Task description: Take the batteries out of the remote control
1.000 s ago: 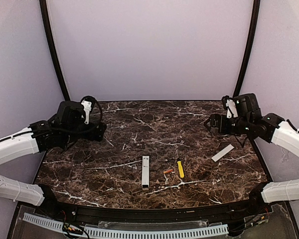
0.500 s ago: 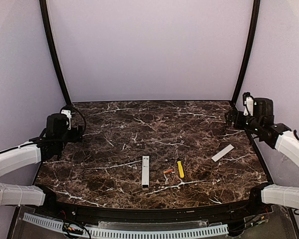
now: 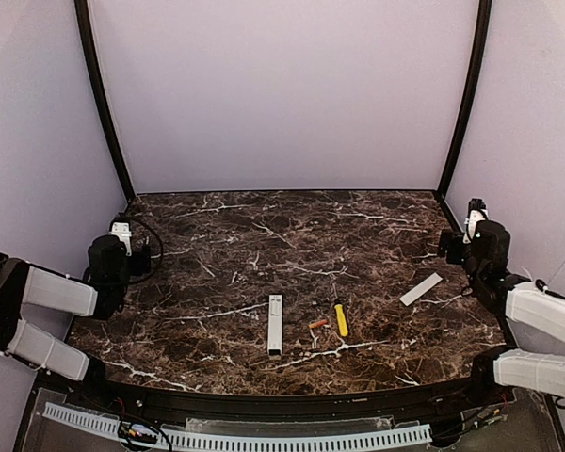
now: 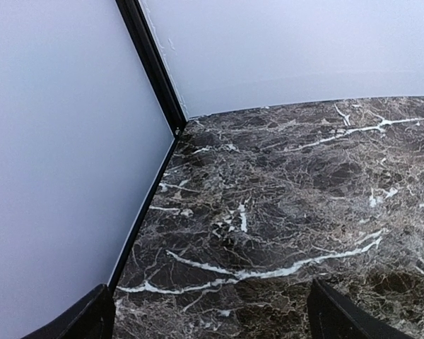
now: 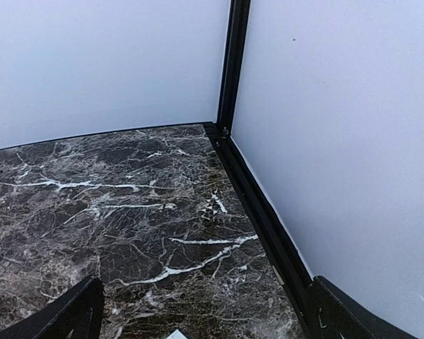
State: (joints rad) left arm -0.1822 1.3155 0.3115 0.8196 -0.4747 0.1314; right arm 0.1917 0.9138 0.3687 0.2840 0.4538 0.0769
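Top external view puts the remote control [image 3: 275,325] near the middle of the marble table [image 3: 217,282], running near-to-far with its dark end closest to the arm bases. Just right of it, not touching, sits a small orange-red shape that I take for the batteries [image 3: 317,323] — too small to say whether it is 1 cell or 2, or whether anything sits in the bay. Beside that lies the yellow-handled screwdriver [image 3: 341,319], and the white cover strip [image 3: 421,289] rests well off to the right.

Both arms sit at the table's side edges, well apart from all of this. Your left gripper [image 4: 210,293] stands wide with nothing between its fingers, and the right gripper [image 5: 205,286] likewise — each wrist view shows only bare marble and a wall corner, plus the tip of the white strip in the right one.

Expect the cells to be light, hard and smooth. They will likely roll on polished stone, so close squarely across the middle of the cylinder. The remote looks like stiff, light plastic that may skate, so pinch it across its long edges near the dark end.
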